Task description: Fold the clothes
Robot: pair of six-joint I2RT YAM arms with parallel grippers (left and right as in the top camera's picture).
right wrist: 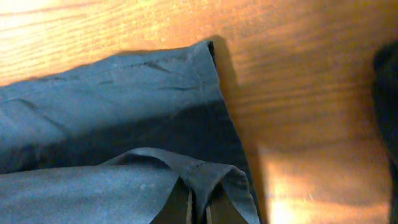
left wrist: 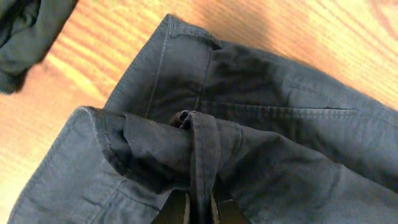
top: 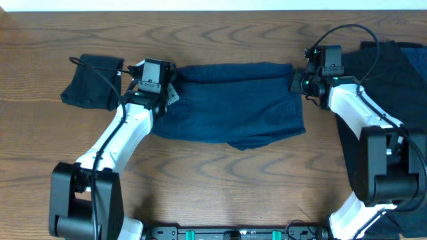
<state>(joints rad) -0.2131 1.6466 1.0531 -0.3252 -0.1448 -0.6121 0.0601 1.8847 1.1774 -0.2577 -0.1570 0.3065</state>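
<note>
The overhead view alone shows the whole layout: the navy garment (top: 233,107) lies flat at the middle of the wooden counter (top: 220,180), its long axis running left to right, one arm at each short end; a black garment on the left (top: 90,81) sits folded just beyond the left arm, and a black garment on the right (top: 393,73) spreads under and behind the right arm; neither black piece touches the navy one.

The wrist views show what the overhead hides, namely the grips. The left pincer (left wrist: 199,210) is closed on a pinched ridge of the navy cloth at the end that carries a stitched band and a belt loop (left wrist: 194,38); the fabric rises there into a thick, creased fold between the fingers. The right pincer (right wrist: 198,210) is clamped on the opposite end, lifting a small tent of cloth beside a straight, hemmed edge that runs along bare wood.

The navy cloth is a stout woven material with double-stitched seams; it looks smooth at the right end and rumpled at the left. The counter has a broad, wavy grain.
</note>
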